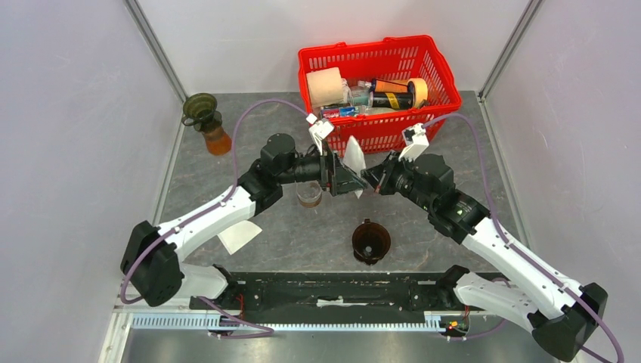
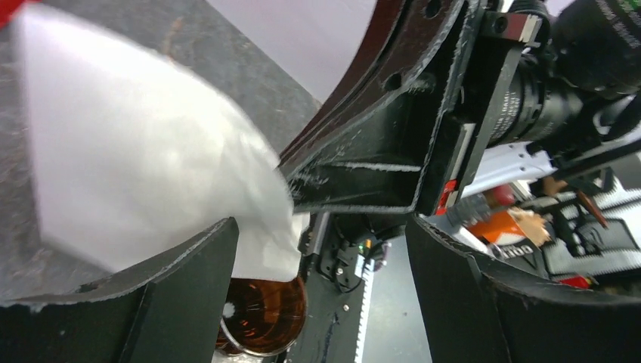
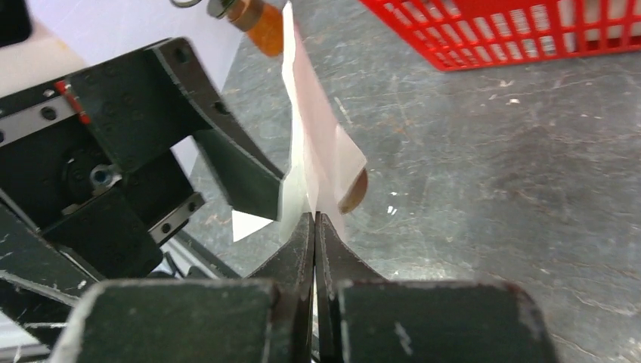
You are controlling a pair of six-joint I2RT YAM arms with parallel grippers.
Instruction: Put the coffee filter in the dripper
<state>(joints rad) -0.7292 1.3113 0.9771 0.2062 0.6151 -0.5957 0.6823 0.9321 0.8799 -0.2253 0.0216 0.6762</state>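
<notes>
The left arm (image 1: 212,215) and right arm (image 1: 510,257) are each built of smooth white shell links joined by black cylindrical joint housings (image 1: 277,151), and each is carried on a bulky black base (image 1: 155,268). A purple cable (image 1: 236,132) is looped along each arm up to a small white camera mount (image 1: 320,128) at the wrist. The fingers (image 3: 302,249) are formed as matt black wedge-shaped plates, scuffed pale along the edges, and a red tab (image 3: 72,102), a pale rail (image 3: 30,125) and small screw heads (image 3: 98,175) are seen on the black housing behind the left pair.

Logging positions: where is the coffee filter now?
The coffee filter is mid-table in the top view, in the shut jaws of the right gripper, close to the red basket.
</notes>
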